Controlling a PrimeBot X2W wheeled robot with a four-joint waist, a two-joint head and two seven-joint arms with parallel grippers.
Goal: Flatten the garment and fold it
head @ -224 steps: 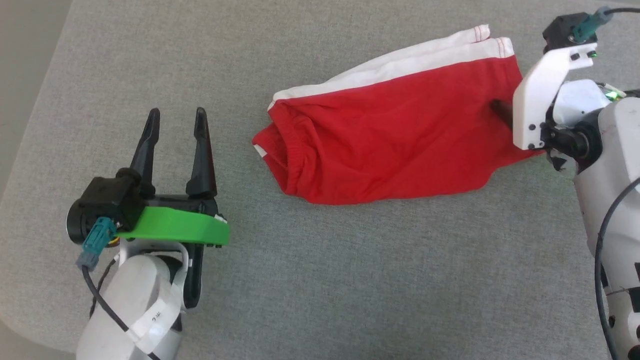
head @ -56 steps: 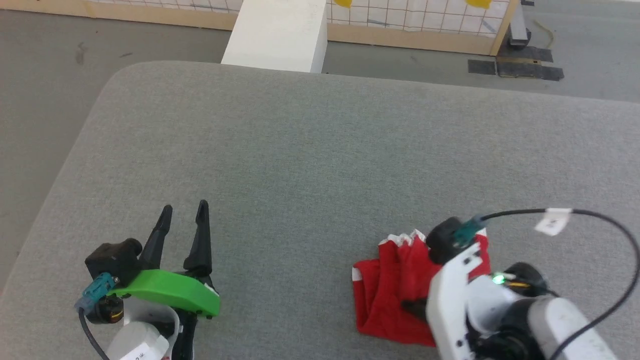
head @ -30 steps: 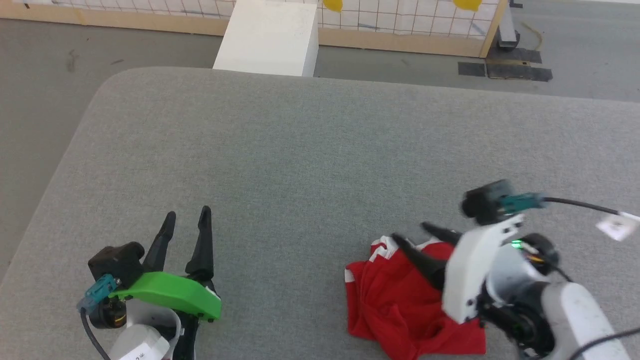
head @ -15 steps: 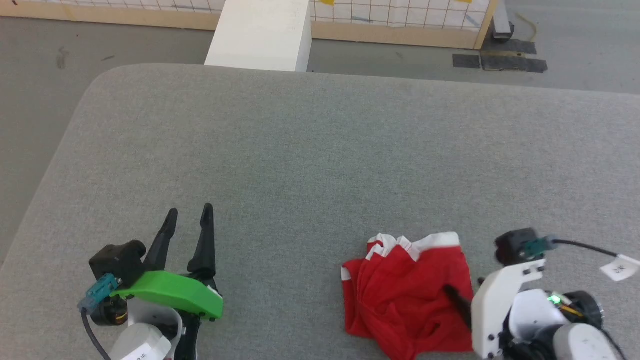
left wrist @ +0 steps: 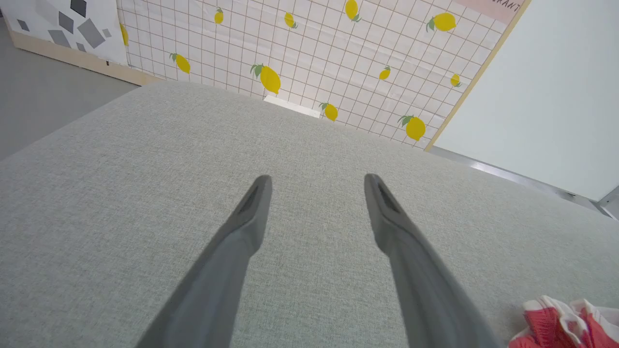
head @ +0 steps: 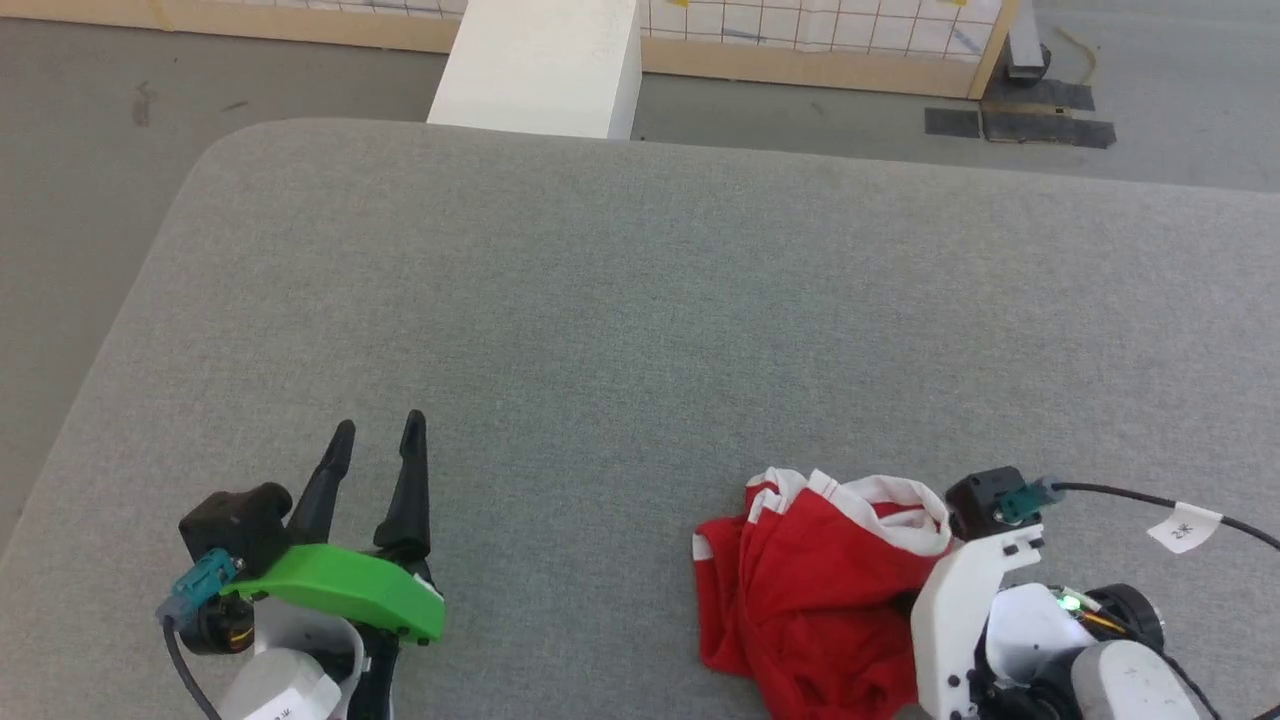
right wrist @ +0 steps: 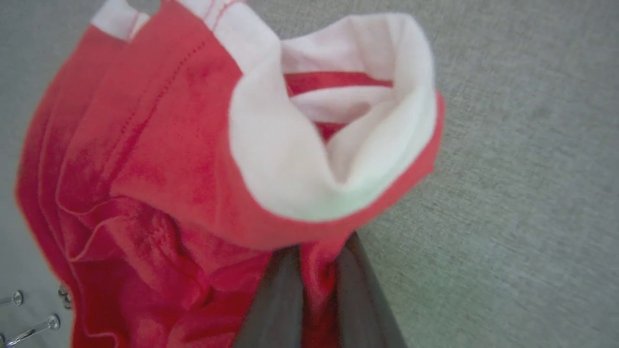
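Garment spot: garment [head: 800, 590] sits in a crumpled heap near the front right of the worktop [head: 640, 320]. It's nowhere near flat now, and its near end is cut off by the head view's edge.
Right pincer: right pincer [right wrist: 319, 256] is pinched together on a fold of red cloth at the heap's right side, just below the white hem [right wrist: 290, 159], which stands open like a cuff. In the wrist view you can plainly see cloth between the two fingers.
Left pincer: left pincer [head: 375, 440] has its fingers wide apart with nothing in them, hovering over bare worktop.
Which way it lies: from the left pincer the heap is off to the right, well apart. In the left wrist view it just peeks in at the lower right corner.
Long axis: hard to call with it this bunched, but the pleats seem to run front to back, white ends away from the robot and red bulk toward it.
Nearer arm: the right one, no contest, it's on the thing.
Step, my guess: this is late in the work, after the garment lay flat and folded earlier, so a drag by the right arm to shift the bundle off to the right, with the left staying away.
Risk: a small pinch on soft cloth might pull just one fold and leave the rest behind.
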